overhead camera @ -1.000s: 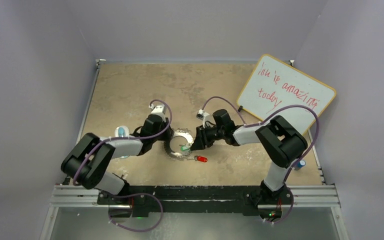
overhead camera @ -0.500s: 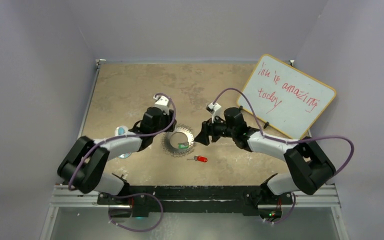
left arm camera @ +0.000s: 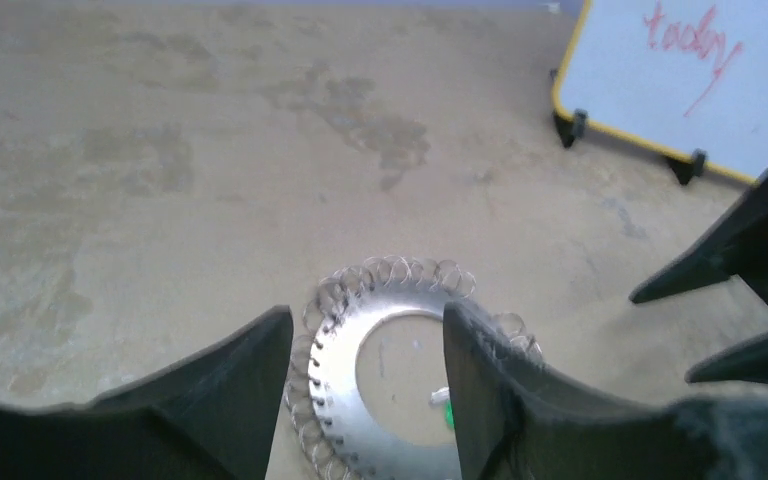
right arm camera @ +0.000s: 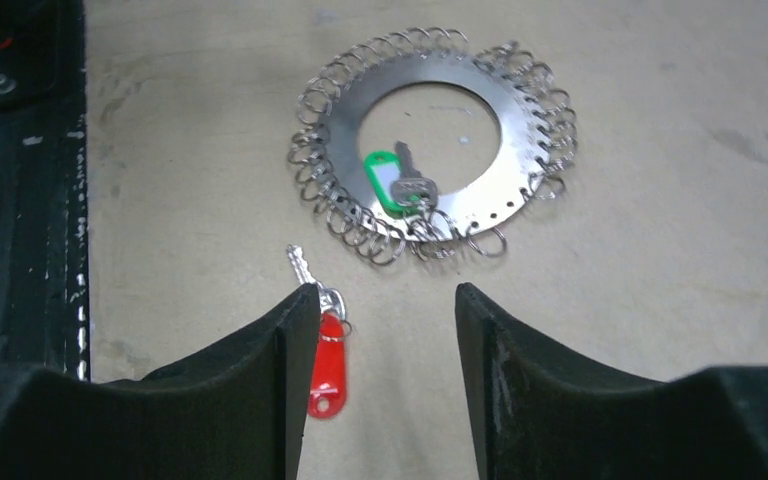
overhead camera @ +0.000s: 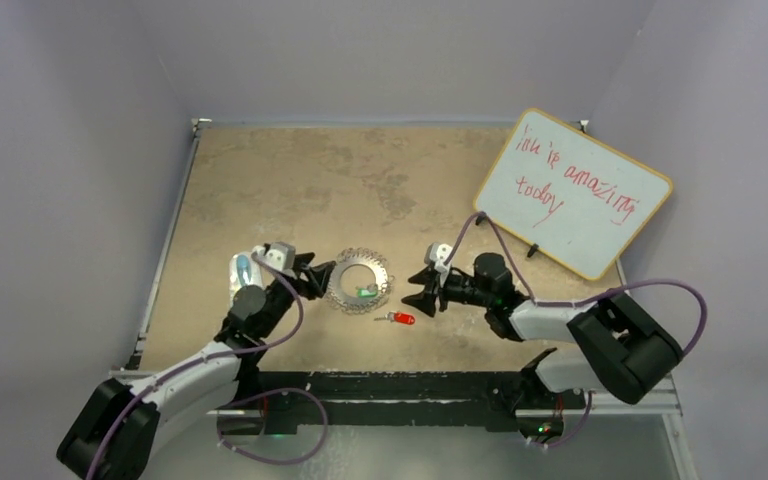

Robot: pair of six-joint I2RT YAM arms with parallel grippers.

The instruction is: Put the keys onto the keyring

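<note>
The keyring [overhead camera: 346,289] lies flat on the table, a silvery disc with a fringe of wire loops [right arm camera: 520,130] [left arm camera: 335,372]. The green-headed key [overhead camera: 365,292] [right arm camera: 385,182] lies in its open centre, its metal end among the loops at the rim; whether it is threaded on, I cannot tell. The red-headed key [overhead camera: 401,318] [right arm camera: 328,365] lies loose on the table just outside the ring. My left gripper [overhead camera: 312,275] [left arm camera: 368,315] is open just left of the ring, holding nothing. My right gripper [overhead camera: 422,290] [right arm camera: 385,290] is open to the ring's right, and the red key sits beside its left finger.
A whiteboard [overhead camera: 572,190] with red writing leans at the back right. A clear bluish plastic object [overhead camera: 243,270] lies left of the left gripper. The black rail [overhead camera: 380,385] runs along the table's near edge.
Both arms rose from the ring. The left gripper came off the ring's rim, the right one off the green key, and both opened.
</note>
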